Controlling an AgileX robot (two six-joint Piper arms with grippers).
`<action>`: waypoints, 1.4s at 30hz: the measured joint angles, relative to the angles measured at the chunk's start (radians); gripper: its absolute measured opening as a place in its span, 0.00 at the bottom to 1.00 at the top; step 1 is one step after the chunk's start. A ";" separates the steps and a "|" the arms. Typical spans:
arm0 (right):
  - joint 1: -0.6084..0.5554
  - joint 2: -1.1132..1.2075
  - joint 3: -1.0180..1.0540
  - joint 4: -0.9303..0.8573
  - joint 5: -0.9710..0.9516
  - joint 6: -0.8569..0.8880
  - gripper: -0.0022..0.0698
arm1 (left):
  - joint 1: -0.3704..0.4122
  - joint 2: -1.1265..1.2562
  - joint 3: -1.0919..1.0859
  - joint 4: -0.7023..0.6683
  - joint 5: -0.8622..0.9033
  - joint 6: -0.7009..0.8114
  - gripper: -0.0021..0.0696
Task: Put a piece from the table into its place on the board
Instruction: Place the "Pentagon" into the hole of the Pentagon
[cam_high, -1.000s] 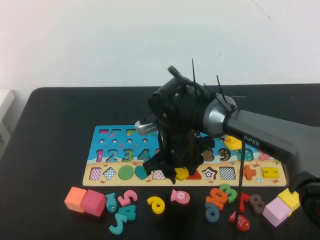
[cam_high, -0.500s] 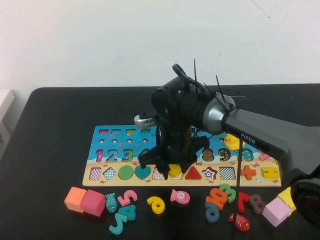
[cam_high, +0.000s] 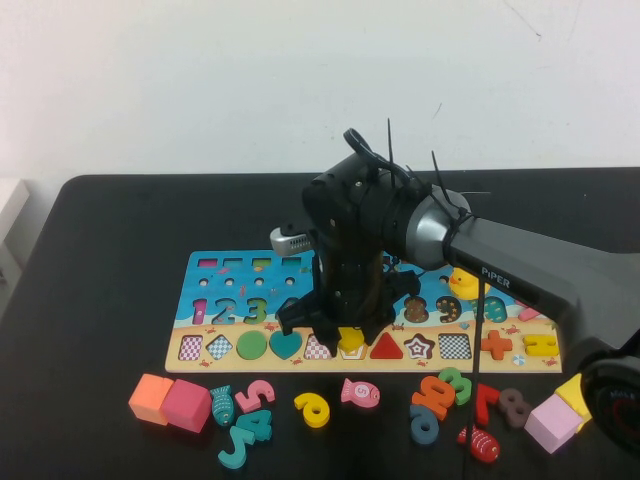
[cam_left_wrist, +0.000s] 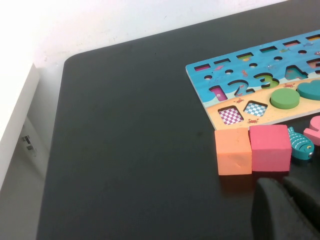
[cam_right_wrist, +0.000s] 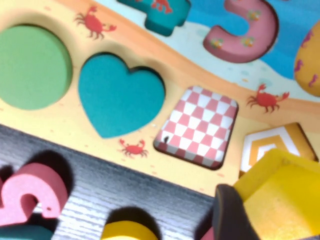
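The board (cam_high: 270, 326) lies on the black table (cam_high: 120, 250). My right gripper (cam_high: 349, 334) is shut on the piece (cam_high: 352, 343), a small yellow pentagon, and holds it low over the board's bottom row, between the pink checkered cut-out (cam_right_wrist: 197, 127) and the red triangle (cam_high: 386, 347). In the right wrist view the piece (cam_right_wrist: 280, 195) sits tilted partly over the orange-and-white pentagon cut-out (cam_right_wrist: 267, 145), with one dark finger (cam_right_wrist: 229, 212) against it. My left gripper (cam_left_wrist: 287, 210) is shut and empty, high over the table near an orange cube (cam_left_wrist: 233, 151).
Loose pieces lie along the table's front: orange and pink cubes (cam_high: 170, 401), fish, several numbers with a yellow 6 (cam_high: 312, 409), and pink and yellow cubes (cam_high: 562, 414) at the right. A yellow duck (cam_high: 465, 283) sits on the board.
My right gripper has moved a little left and down with the yellow pentagon, from beside the triangle to over the pentagon cut-out. In the last half second it barely moves.
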 joint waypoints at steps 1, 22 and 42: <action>0.000 0.000 0.000 -0.003 0.002 0.005 0.54 | 0.000 0.000 0.000 0.000 0.000 0.000 0.03; 0.000 0.038 -0.002 -0.024 -0.011 0.042 0.55 | 0.000 0.000 0.000 0.000 0.000 0.000 0.03; 0.000 0.039 -0.060 -0.024 -0.004 0.046 0.65 | 0.000 0.000 0.000 0.000 0.000 0.000 0.03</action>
